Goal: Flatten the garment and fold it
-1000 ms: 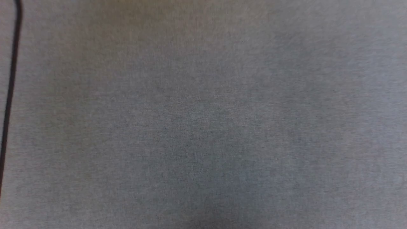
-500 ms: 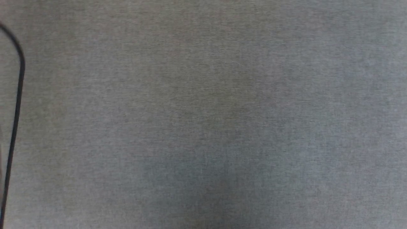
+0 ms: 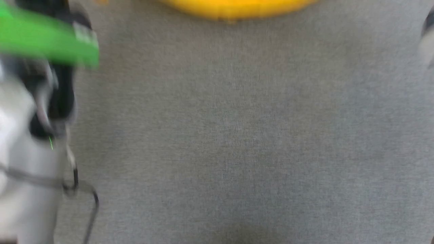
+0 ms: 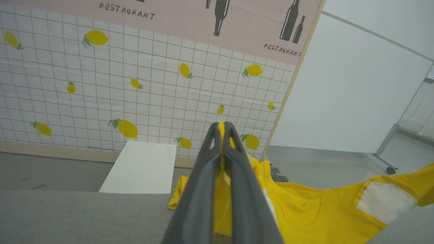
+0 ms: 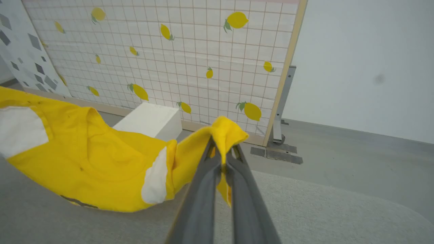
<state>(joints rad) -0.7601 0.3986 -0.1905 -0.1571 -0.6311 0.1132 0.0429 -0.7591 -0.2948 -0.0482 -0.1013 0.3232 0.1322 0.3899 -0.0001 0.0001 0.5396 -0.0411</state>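
A grey cloth-covered counter (image 3: pixel 237 135) is seen beneath both arms, and past its far edge a grey floor (image 5: pixel 339 159) is laid out. Straight beyond the fingertips a backdrop panel (image 4: pixel 101 84) printed with a white tile grid and lemons is stood upright, topped by a pink strip lettered "RESTAURANT" (image 4: pixel 127 11). A white box (image 4: pixel 142 167) is set on the floor before the panel, beyond and to the left of the fingers in both wrist views. A plain white wall (image 5: pixel 356 67) is found to the right of the fingers. In the blurred head view a green shape (image 3: pixel 44 40) and a pale forearm (image 3: pixel 23 169) with a dark cable (image 3: pixel 91 210) are made out at the left. Nothing is placed between the two grippers except the garment (image 5: pixel 101 159) itself. The left gripper (image 4: pixel 222 128) is clenched, and a fold of yellow cloth is pinched between its fingers (image 4: pixel 206 183); the right gripper (image 5: pixel 223 149) is likewise clamped on a bunched yellow edge between its fingers (image 5: pixel 203 189). The garment is held up over the counter, slung from one pair of fingers to the other. Its long axis is run sideways between them, sagging in the middle, with white patches shown outward. Whether its lowest edge is touching the counter cannot be told.
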